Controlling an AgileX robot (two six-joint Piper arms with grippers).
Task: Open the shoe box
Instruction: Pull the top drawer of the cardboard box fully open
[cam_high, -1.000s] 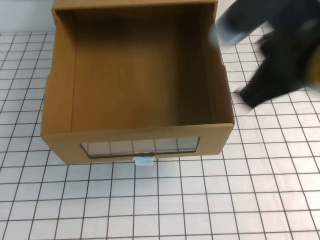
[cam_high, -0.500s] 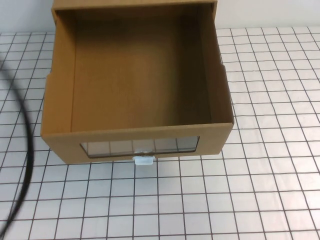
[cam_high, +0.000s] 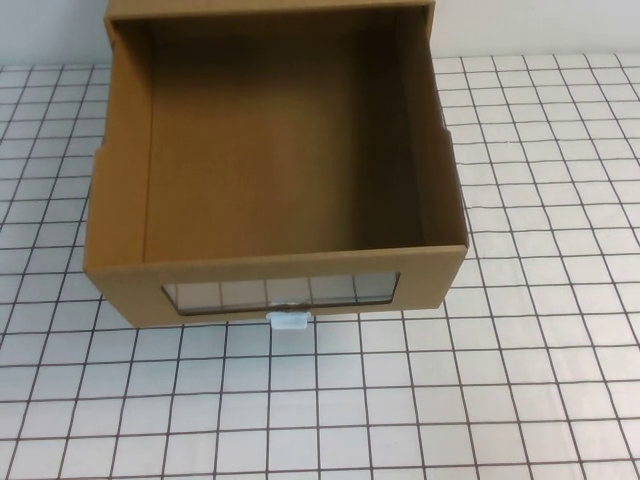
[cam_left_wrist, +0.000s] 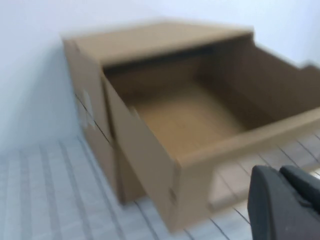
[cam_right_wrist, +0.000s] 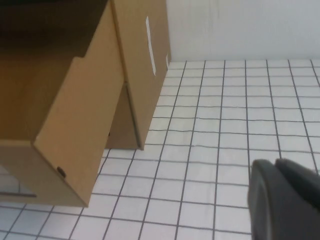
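Note:
The brown cardboard shoe box sits at the back middle of the gridded table, its drawer pulled out toward me and empty inside. The drawer's front wall has a clear window and a small white pull tab. Neither arm appears in the high view. In the left wrist view my left gripper hangs off the drawer's front corner, fingers together, holding nothing. In the right wrist view my right gripper is over the table, well clear of the box's right side, shut and empty.
A white table with a black grid spreads around the box on the front, left and right. A plain pale wall stands behind the box.
The right arm has pulled back out of the high view from beside the box's far right corner. A black cable swept through the left side and is gone. The box has not moved.

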